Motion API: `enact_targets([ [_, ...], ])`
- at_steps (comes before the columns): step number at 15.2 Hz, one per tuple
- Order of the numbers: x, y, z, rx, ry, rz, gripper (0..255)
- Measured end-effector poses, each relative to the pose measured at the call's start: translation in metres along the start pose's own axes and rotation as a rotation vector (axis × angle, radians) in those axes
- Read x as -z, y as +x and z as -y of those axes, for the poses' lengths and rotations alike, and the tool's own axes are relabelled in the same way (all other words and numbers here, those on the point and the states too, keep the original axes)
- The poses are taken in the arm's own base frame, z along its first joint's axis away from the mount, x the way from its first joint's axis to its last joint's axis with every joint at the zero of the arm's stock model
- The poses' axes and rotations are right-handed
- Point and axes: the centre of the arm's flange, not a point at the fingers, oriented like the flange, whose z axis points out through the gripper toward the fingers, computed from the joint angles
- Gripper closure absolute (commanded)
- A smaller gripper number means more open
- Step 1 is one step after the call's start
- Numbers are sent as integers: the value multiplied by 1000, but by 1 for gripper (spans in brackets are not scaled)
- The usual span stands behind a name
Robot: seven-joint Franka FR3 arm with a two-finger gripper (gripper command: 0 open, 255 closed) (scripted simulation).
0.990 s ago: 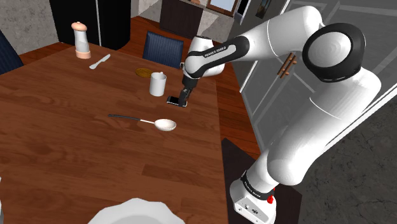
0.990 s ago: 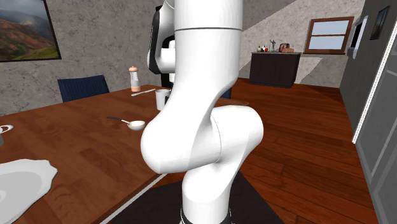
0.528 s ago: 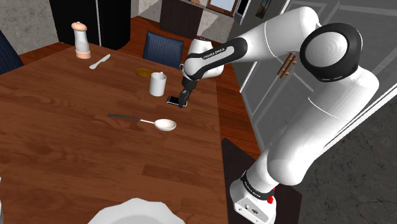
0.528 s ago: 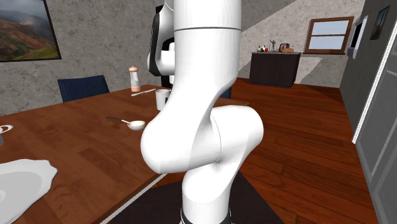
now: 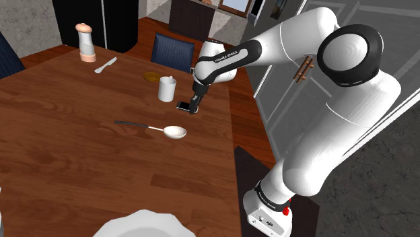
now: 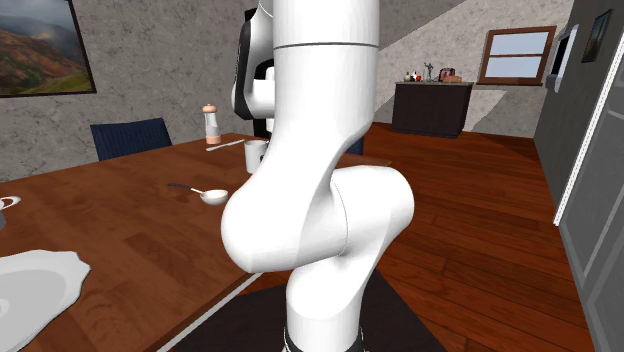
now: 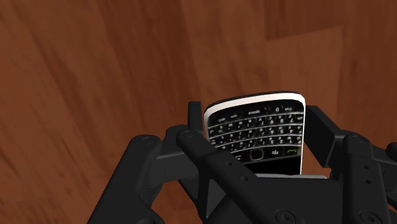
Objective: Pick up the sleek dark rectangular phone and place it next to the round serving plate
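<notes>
One hand [image 5: 194, 102] clamped on phone [image 7: 254, 127] — keypad lettering visible — wooden table [image 7: 95, 63] beneath.

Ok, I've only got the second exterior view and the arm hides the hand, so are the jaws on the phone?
Observer: Yes. The wrist view shows the jaws clasping the phone by its sides, keypad toward the camera.
Operator: Where on the table?
Observer: In the shoulder view, just right of the cup.
Operator: Anything on the way to the plate?
Observer: The spoon lies between phone and plate there.
</notes>
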Motion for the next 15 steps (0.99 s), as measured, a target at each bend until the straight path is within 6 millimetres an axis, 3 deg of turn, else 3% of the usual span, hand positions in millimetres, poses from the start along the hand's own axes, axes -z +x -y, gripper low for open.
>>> enact_targets([
  [4,2,0,0,0,0,0,255],
  [15,58,0,1,0,0,-1,255],
])
